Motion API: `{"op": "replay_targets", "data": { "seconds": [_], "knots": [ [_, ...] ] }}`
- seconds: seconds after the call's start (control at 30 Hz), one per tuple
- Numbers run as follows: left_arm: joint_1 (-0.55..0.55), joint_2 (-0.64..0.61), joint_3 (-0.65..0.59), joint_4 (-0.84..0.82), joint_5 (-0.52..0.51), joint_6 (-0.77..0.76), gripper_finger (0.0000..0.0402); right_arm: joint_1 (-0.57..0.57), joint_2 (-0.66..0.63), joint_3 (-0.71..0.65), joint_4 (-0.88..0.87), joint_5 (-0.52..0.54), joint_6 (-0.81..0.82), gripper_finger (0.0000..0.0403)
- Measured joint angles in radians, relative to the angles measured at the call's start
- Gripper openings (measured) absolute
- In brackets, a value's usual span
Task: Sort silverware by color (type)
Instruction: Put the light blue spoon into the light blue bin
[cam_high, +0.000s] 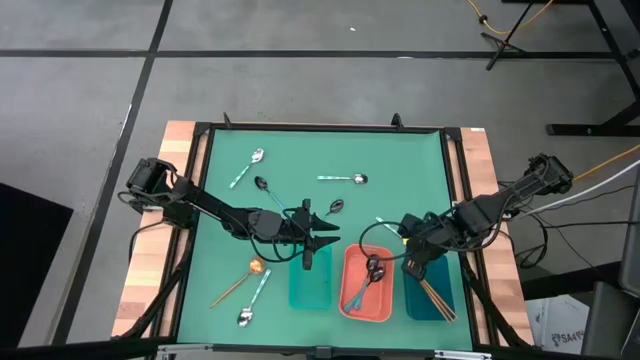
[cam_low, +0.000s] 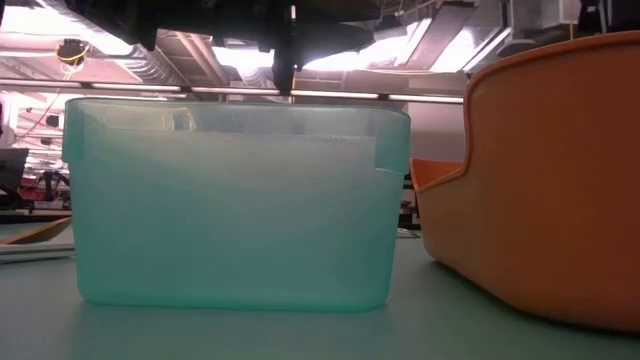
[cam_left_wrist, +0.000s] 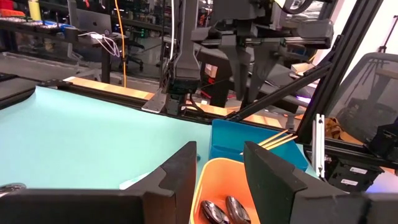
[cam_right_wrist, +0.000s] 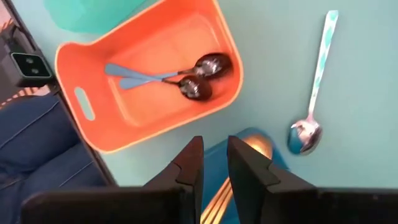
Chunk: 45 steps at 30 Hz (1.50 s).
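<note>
— As the green table (cam_high: 230, 230) shows it from above, how far is the sorting?

— About in the middle, I judge. Three trays stand in a row at the near edge. The teal tray (cam_high: 310, 288) shows nothing inside. The coral tray (cam_high: 350, 300) holds two dark spoons (cam_right_wrist: 186, 78) with bluish handles. The dark blue tray (cam_high: 415, 305) holds the gold spoons (cam_high: 437, 297) with thin brown handles.

— And the arms?

— The left gripper (cam_high: 325, 235) hangs over the far end of the teal tray, its fingers partly open and empty. The right gripper (cam_right_wrist: 214, 146) hangs over the dark blue tray, its fingers only a narrow gap apart; I see nothing between them.

— Which spoons are left?

— Seven lie loose on the mat. One silver spoon (cam_right_wrist: 314, 81) with a light-teal handle lies just beside the dark blue tray, near the right gripper. Three more silver ones, two dark ones and one gold spoon (cam_high: 240, 280) are on the left half and toward the far side.

— So what does the next move call for?

— I think a silver spoon should go into the teal tray. A gripper must come down low over a flat, slim handle, fingers across it, and close without sliding it.
</note>
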Motion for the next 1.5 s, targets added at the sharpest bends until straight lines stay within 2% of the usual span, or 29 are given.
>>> {"op": "replay_targets", "data": {
  "seconds": [0.33, 0.57, 1.07, 1.5],
  "knots": [
    [0.0, 0.0, 0.0, 0.0, 0.0, 0.0, 0.0127, 0.0, 0.0, 0.0, -0.001, 0.08, -0.105, 0.0062],
    [0.0, 0.0, 0.0, 0.0, 0.0, 0.0, 0.0127, -0.009, 0.0, 0.0, -0.002, 0.181, -0.215, 0.0062],
    [0.0, 0.0, 0.0, 0.0, 0.0, 0.0, 0.0127, -0.164, 0.0, -0.005, -0.041, 0.179, -0.389, 0.0062],
    [0.0, 0.0, 0.0, -0.021, 0.0, 0.0, 0.0127, -0.293, 0.001, -0.263, 0.029, 0.115, -0.482, 0.0062]
  ]
}}
